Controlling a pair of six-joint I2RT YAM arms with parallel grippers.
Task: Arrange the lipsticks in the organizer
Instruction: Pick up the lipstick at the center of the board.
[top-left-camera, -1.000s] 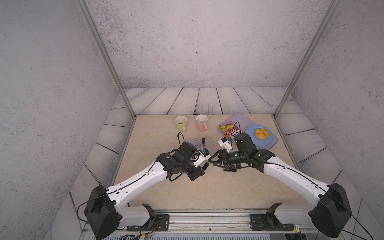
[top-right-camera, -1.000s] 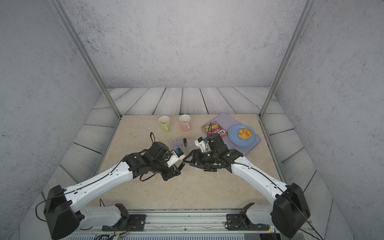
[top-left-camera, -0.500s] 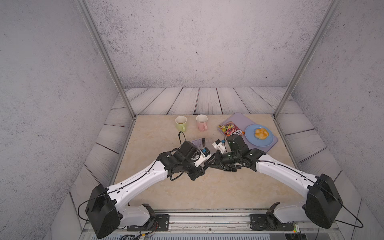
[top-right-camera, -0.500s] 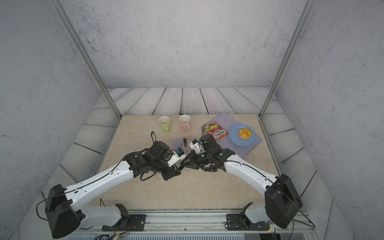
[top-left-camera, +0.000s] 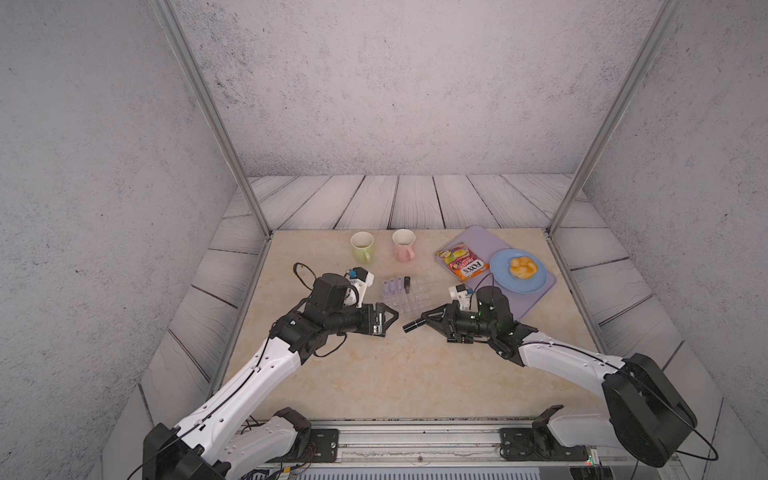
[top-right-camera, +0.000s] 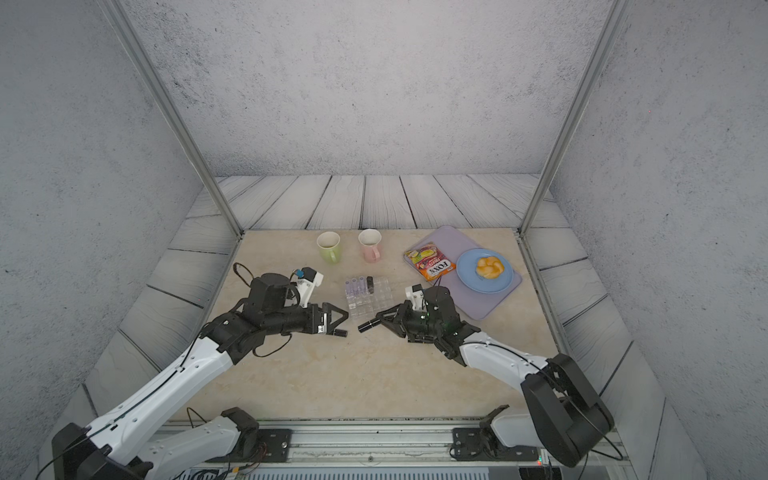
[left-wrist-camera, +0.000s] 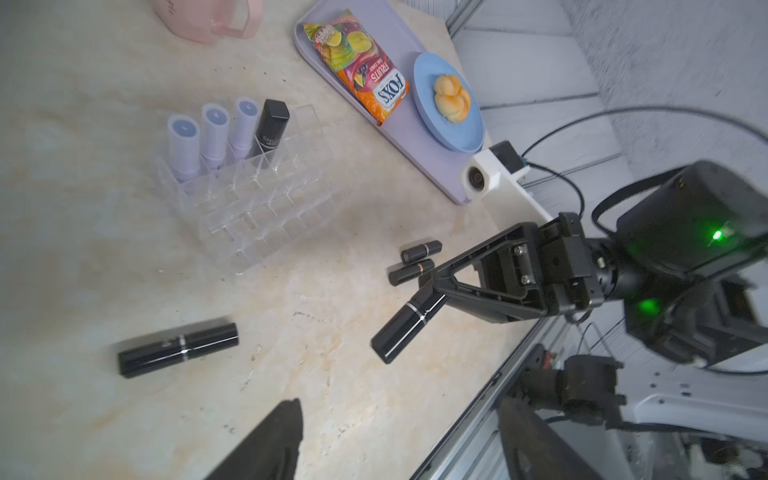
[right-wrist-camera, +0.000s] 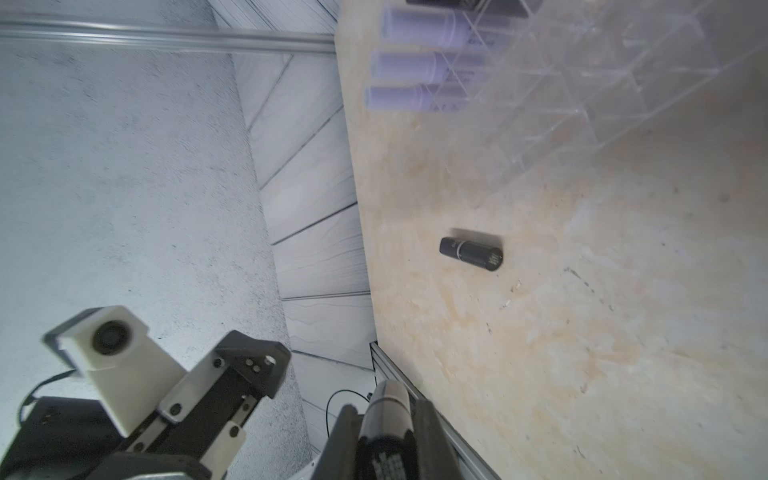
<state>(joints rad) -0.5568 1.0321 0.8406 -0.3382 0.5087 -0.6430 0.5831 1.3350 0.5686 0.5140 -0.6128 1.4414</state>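
My right gripper (top-left-camera: 428, 321) (right-wrist-camera: 388, 419) is shut on a black lipstick (top-left-camera: 413, 326) (left-wrist-camera: 409, 322), held level above the table and pointing at my left gripper (top-left-camera: 388, 321) (left-wrist-camera: 403, 449). The left one stands open and empty, a short gap away. The clear organizer (top-left-camera: 411, 299) (left-wrist-camera: 257, 203) lies just behind both. Three lilac lipsticks (top-left-camera: 392, 286) (left-wrist-camera: 214, 133) and one black lipstick (top-left-camera: 407, 283) (left-wrist-camera: 271, 126) stand in its back row. Another black lipstick (left-wrist-camera: 178, 349) (right-wrist-camera: 471, 253) lies on the table near the left gripper. Two more black lipsticks (left-wrist-camera: 415, 262) lie under the right gripper.
A green mug (top-left-camera: 363, 246) and a pink mug (top-left-camera: 404, 244) stand behind the organizer. At the back right a lilac tray (top-left-camera: 536, 301) carries a snack packet (top-left-camera: 462, 262) and a blue plate (top-left-camera: 498, 276) with a bun. Metal rail runs along the table's front edge.
The two grippers met half a second ago. The right one shut on the black lipstick, the left one opened, and they have since drawn apart with the lipstick in the right gripper.
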